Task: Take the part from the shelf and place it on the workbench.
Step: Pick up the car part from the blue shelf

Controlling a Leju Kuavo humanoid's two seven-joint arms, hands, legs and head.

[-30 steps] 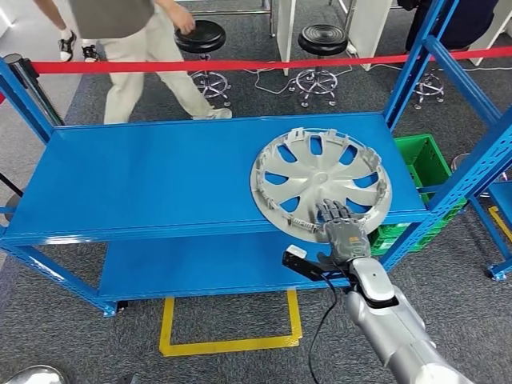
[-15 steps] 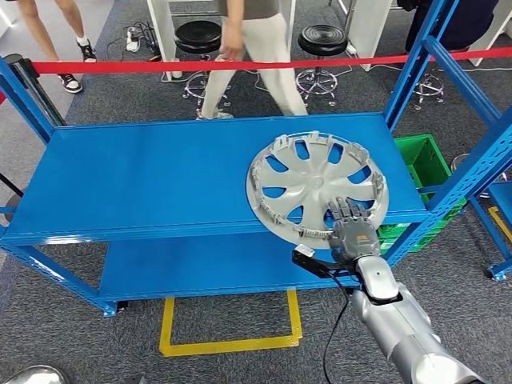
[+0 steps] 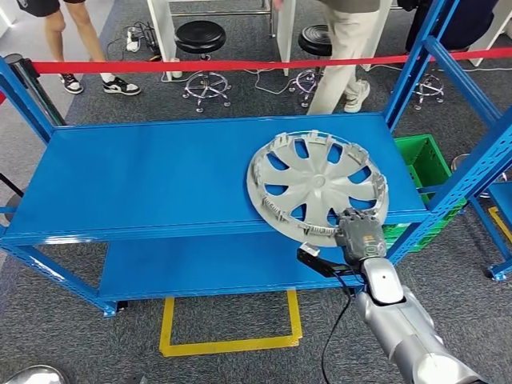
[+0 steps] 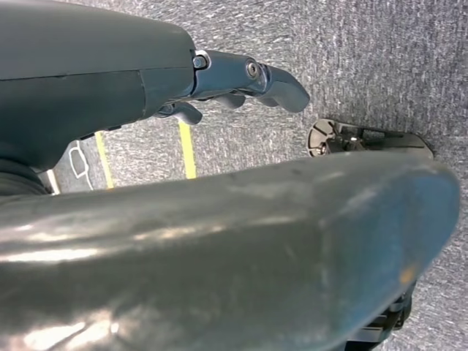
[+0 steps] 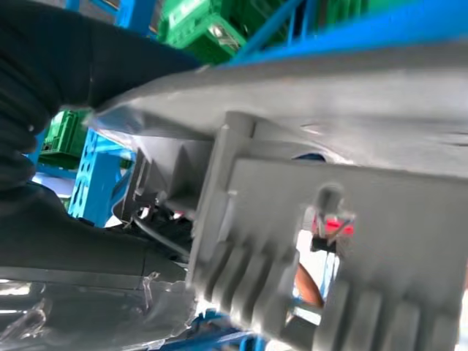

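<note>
Silver hubcap (image 3: pixel 317 186) lies on the top level of the blue shelf (image 3: pixel 138 176), at its right end, near edge sticking out past the shelf's front lip. Right hand (image 3: pixel 360 234) is at that near rim, fingers curled over the edge and gripping it; the right wrist view shows the hubcap's ribbed rim (image 5: pixel 331 241) close up against the dark hand (image 5: pixel 66 241), so contact is clear, though finger detail is mostly hidden. Left hand (image 4: pixel 165 80) hangs over grey carpet (image 4: pixel 386 66), fingers (image 4: pixel 276 80) stretched out fairly straight, holding nothing. Green crate (image 3: pixel 422 164) sits on the floor just right of the shelf, behind a blue upright. Red tape (image 3: pixel 211 64) runs across the far side. Two black stools (image 3: pixel 200 36) stand beyond it. Person's legs (image 3: pixel 344 48) far right of centre, another person's legs (image 3: pixel 78 40) far left. Yellow floor marking (image 3: pixel 230 344) near the shelf's front.
</note>
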